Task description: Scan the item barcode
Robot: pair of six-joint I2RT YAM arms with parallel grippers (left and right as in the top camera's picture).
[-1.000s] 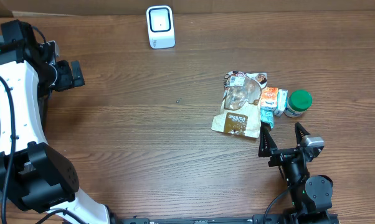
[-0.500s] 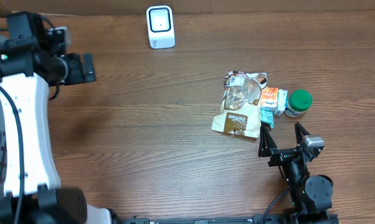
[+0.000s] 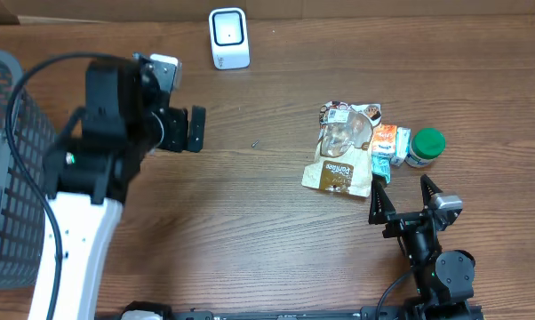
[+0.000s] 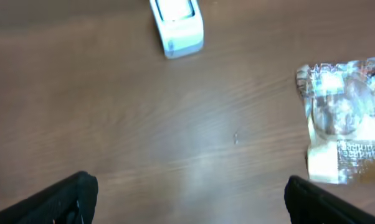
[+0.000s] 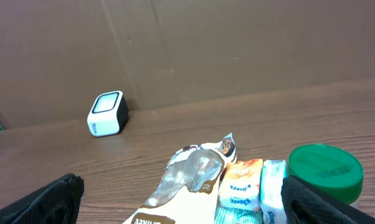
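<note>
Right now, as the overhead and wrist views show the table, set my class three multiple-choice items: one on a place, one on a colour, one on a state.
1. Where does the white box-shaped barcode scanner stand on the brown wooden table? A near the far edge; B near the front edge; C centre.
2. What colour is the lid of the small round jar? A red; B green; C blue.
3. The right end effector is: A shut on the jar; B open and empty; C out of view.
Answers: A, it stands beside the far edge; B, the lid shows green; B, its fingers stand apart around nothing.
</note>
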